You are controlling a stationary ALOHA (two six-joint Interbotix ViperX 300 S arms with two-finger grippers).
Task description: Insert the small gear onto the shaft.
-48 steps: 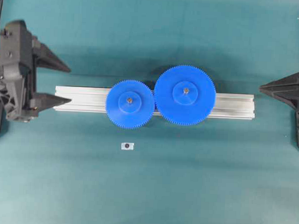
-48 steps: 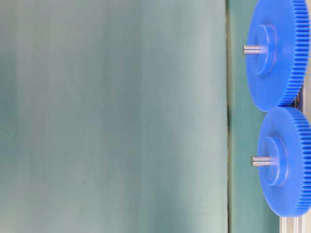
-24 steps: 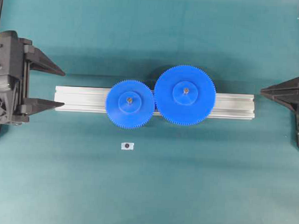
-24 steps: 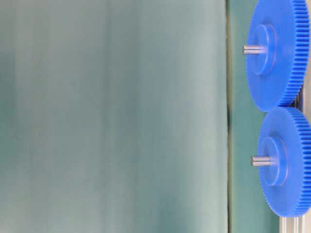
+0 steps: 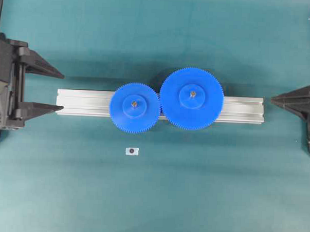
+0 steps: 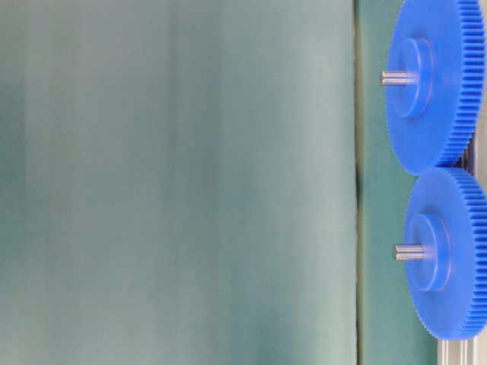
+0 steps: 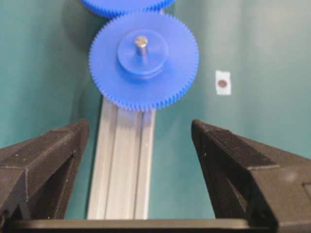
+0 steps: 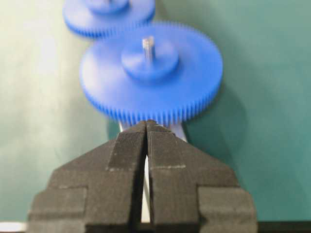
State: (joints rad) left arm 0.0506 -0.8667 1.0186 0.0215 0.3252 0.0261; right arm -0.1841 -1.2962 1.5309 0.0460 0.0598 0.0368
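The small gear [image 5: 135, 107] sits flat on the aluminium rail [image 5: 78, 102] with the shaft [image 5: 134, 102] through its hub. It meshes with the larger blue gear [image 5: 192, 98]. In the left wrist view the small gear [image 7: 144, 58] shows the shaft tip [image 7: 141, 42] standing above the hub. It also shows in the table-level view [image 6: 449, 255]. My left gripper [image 5: 63, 91] is open and empty, off the rail's left end; its jaws [image 7: 140, 125] straddle the rail. My right gripper [image 5: 273, 100] is shut and empty, right of the rail, its tip [image 8: 146, 122] pointing at the larger gear [image 8: 150, 73].
A small white tag with a dark dot [image 5: 132, 151] lies on the teal mat in front of the small gear, also in the left wrist view [image 7: 223, 83]. The larger gear has its own pin [image 5: 193, 93]. Dark arm posts stand at the top corners.
My left gripper has drawn back to the left and squared up, still open. My right gripper has lowered slightly. The gears and rail have not moved.
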